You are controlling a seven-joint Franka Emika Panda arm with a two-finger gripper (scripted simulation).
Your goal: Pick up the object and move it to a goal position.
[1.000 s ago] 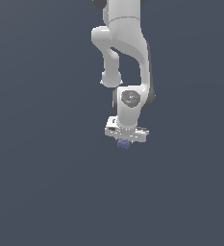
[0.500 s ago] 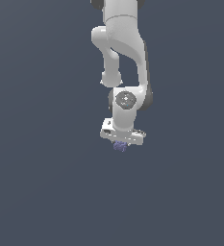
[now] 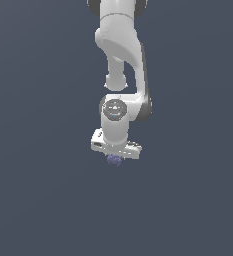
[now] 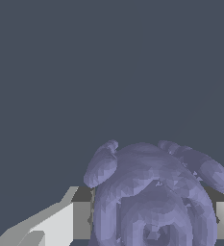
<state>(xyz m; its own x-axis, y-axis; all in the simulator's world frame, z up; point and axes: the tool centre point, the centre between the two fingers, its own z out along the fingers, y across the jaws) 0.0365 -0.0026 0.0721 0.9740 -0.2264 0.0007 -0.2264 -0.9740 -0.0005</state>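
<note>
Object (image 4: 154,197), purple & lumpy, fills the near part of the wrist view, wedged between two pale fingers (image 4: 60,223) w/ one on each side. Gripper (image 3: 115,159) is closed around it, so the pick looks done. In the exterior view the object hangs just under the white arm (image 3: 119,55) against plain grey. No goal marker visible; carry & placement seem left to do.
</note>
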